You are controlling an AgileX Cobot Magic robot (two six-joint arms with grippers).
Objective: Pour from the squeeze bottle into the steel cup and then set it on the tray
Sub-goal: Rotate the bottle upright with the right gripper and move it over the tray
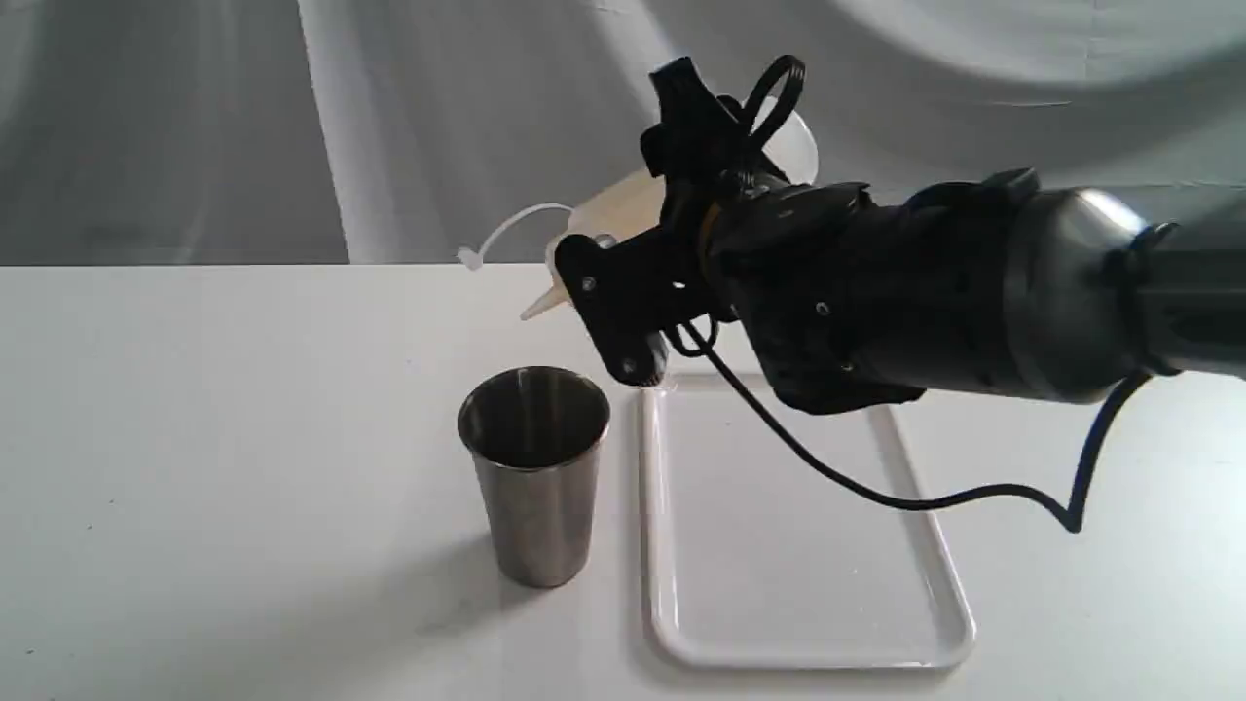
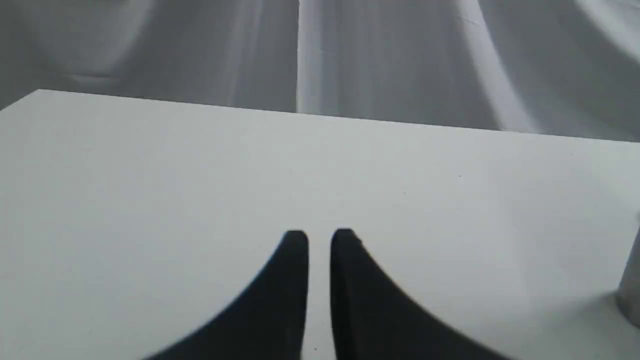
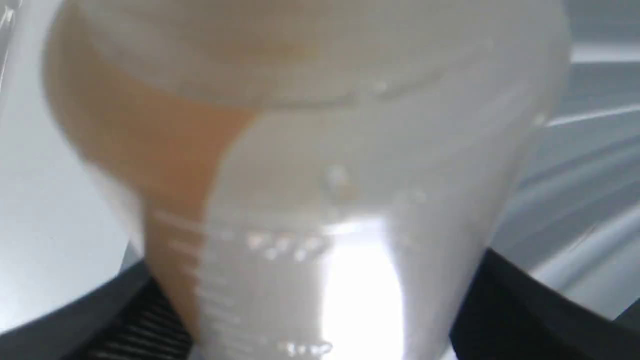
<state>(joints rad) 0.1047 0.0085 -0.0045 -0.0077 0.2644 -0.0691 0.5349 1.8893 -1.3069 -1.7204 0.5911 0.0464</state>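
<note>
My right gripper (image 1: 672, 234) is shut on the squeeze bottle (image 1: 613, 219) and holds it tilted in the air, nozzle pointing down to the left, above and behind the steel cup (image 1: 535, 472). The nozzle tip (image 1: 537, 307) hangs above the cup's far rim. The cap strap (image 1: 506, 234) dangles to the left. Up close, the squeeze bottle (image 3: 310, 175) fills the right wrist view, amber liquid pooled to one side between the dark fingers (image 3: 525, 305). The white tray (image 1: 808, 526) lies right of the cup. My left gripper (image 2: 319, 240) hovers over bare table, its jaws nearly together and holding nothing.
The white table (image 1: 214, 438) runs to a grey draped backdrop (image 1: 389, 117). A black cable (image 1: 876, 492) from the right arm loops low over the tray. The cup's edge (image 2: 631, 280) shows at the side of the left wrist view.
</note>
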